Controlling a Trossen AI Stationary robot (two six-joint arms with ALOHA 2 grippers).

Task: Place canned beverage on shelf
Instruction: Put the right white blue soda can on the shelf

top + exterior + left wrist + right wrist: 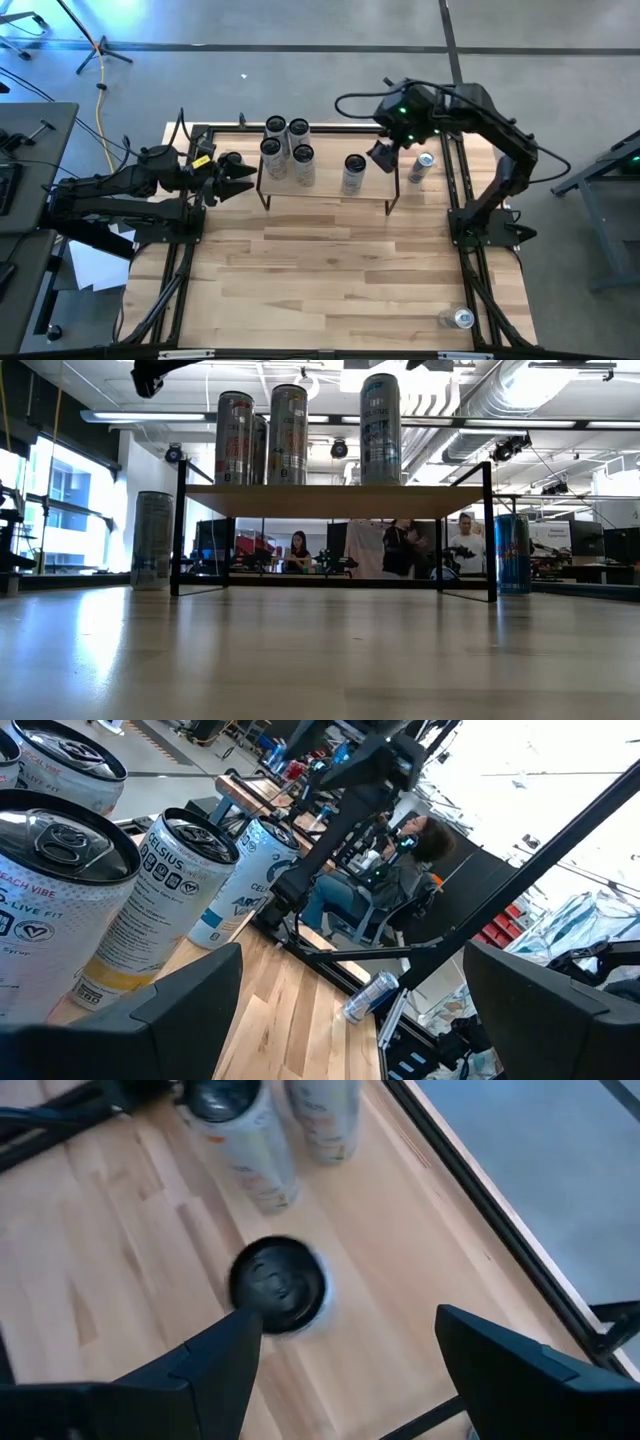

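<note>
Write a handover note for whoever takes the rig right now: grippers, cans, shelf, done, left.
Left gripper: open, empty, at the shelf's left end beside a can on the table.
Right gripper: open, empty, above the shelf's right end, next to the lone can.
Done: five cans stand on the shelf, a cluster of four plus the lone one.
Left: the can by the left gripper, a blue can right of the shelf, and a can at the table's near right corner.

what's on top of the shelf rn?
Five upright cans on the shelf: a cluster of four at its left end, one further right. Their bases are hidden from above.
</note>
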